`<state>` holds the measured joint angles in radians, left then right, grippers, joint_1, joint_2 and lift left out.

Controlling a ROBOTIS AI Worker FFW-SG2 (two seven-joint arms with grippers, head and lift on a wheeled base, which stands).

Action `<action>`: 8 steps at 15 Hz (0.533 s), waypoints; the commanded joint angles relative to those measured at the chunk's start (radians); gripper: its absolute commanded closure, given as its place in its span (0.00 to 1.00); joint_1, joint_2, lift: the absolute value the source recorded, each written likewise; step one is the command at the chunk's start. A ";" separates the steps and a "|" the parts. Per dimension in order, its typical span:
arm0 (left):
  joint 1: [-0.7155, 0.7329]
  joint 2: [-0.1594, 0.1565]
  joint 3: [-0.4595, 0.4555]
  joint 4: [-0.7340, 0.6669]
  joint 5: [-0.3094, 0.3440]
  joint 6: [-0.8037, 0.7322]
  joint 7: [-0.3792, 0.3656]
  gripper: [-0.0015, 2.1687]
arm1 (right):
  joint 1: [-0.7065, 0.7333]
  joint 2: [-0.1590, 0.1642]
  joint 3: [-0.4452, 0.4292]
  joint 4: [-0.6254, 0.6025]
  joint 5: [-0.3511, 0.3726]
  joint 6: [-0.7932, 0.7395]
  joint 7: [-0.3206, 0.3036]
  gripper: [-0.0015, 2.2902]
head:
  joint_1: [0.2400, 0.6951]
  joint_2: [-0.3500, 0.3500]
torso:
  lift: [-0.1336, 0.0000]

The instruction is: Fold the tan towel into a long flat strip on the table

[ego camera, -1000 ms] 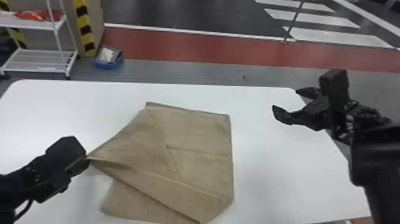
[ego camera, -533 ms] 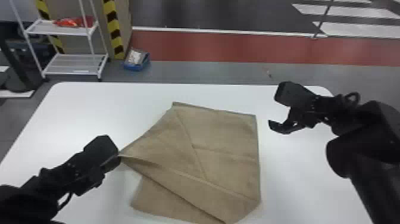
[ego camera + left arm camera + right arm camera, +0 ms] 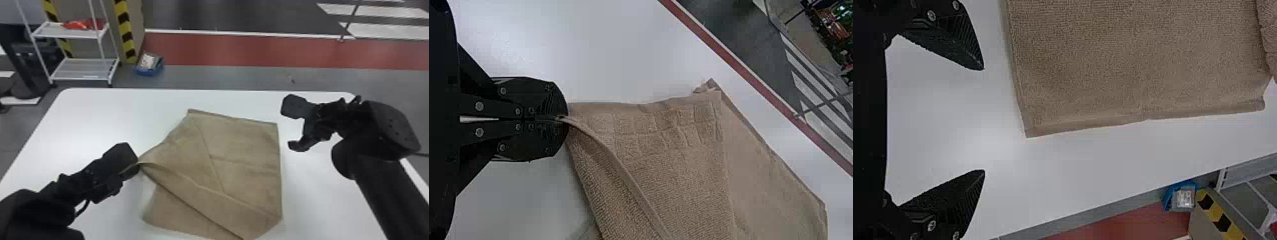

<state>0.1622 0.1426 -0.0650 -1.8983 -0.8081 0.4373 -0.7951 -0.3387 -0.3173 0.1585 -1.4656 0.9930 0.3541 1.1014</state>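
The tan towel [image 3: 236, 166] lies partly folded on the table, its left corner drawn to a lifted point with creases running diagonally toward the near right. My left gripper [image 3: 135, 164] is shut on that corner; in the left wrist view the fingertips of the left gripper [image 3: 560, 119] pinch the hem of the towel [image 3: 669, 165]. To the right of the towel's far right corner, my right gripper [image 3: 289, 127] stands open and holds nothing. In the right wrist view the right gripper [image 3: 984, 120] has its fingers wide apart, just off the corner of the towel [image 3: 1133, 60].
The white table [image 3: 105, 118] extends around the towel, its far edge beyond both grippers. Past it on the floor are a white wire shelf [image 3: 84, 68] and a blue bin [image 3: 149, 65].
The head view has shifted, moving the whole scene rightward in it. My right gripper has come nearer the towel's far right corner and turned, still open. The left one keeps its hold on the towel.
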 commanded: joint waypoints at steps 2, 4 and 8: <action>-0.036 0.002 -0.035 0.033 0.004 -0.005 -0.001 0.98 | -0.049 0.058 -0.007 0.087 0.032 0.066 0.040 0.08 | 1.00 0.38 | 0.08; -0.056 0.005 -0.053 0.051 0.004 -0.008 -0.001 0.98 | -0.085 0.084 -0.017 0.146 0.044 0.081 0.043 0.08 | 1.00 0.37 | 0.08; -0.130 0.019 -0.121 0.113 0.020 -0.030 -0.003 0.98 | -0.111 0.093 -0.057 0.199 0.105 0.093 0.034 0.09 | 1.00 0.33 | 0.08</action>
<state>0.0576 0.1533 -0.1623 -1.8057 -0.7964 0.4105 -0.7977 -0.4350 -0.2260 0.1121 -1.2940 1.0780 0.4374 1.1378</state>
